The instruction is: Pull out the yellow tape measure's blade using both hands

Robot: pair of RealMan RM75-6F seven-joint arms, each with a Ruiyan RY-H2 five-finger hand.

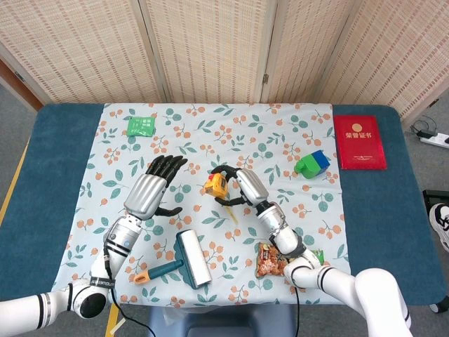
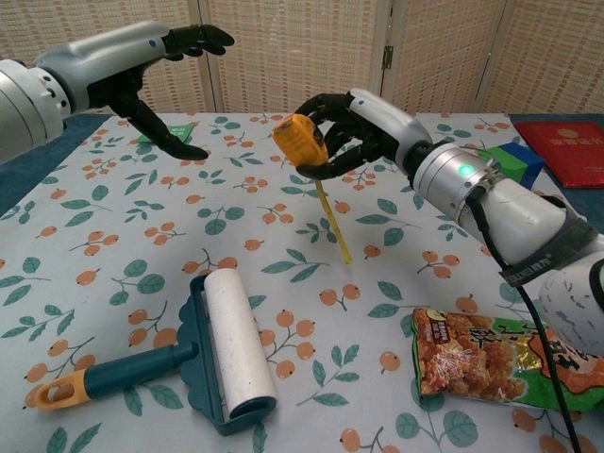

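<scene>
Now the tape measure's blade (image 2: 333,223) hangs down, slanting right.

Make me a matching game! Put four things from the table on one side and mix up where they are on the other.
1. yellow tape measure
2. green sachet
3. red certificate booklet
4. teal lint roller

A. on the blue table edge
B. near edge, between both arms
C. far corner of the cloth
D. held in the right hand

Pairs: 1-D, 2-C, 3-A, 4-B
</scene>
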